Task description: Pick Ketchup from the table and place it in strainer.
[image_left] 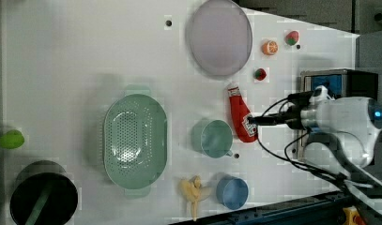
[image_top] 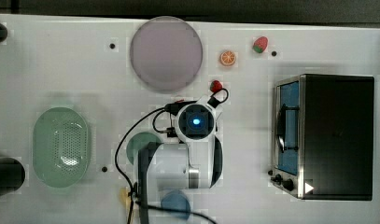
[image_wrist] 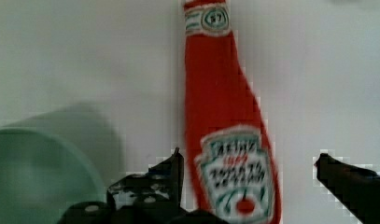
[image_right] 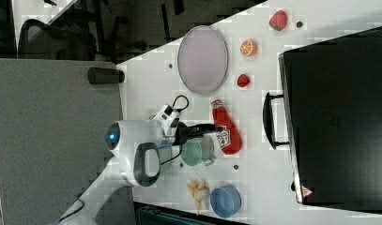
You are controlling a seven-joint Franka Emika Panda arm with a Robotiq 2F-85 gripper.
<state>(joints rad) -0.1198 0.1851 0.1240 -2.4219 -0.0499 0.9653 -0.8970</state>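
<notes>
Strainer left-centre of left view, empty, well apart from ketchup. Ketchup lies flat on surface, centre-right of left view, beside mug. Looks soft, light plush; grip across labelled belly. End effector wide open, straddling belly, holding nothing.

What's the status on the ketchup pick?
Gripper open, fingers straddling the ketchup bottle. Bottle lying flat on table, not lifted. Green mug sits between bottle and strainer.

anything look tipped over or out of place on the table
The Ketchup bottle lies flat on its side on the table rather than upright, beside the green mug. The gripper straddles it with fingers open. Nothing looks spilled or damaged.
</notes>
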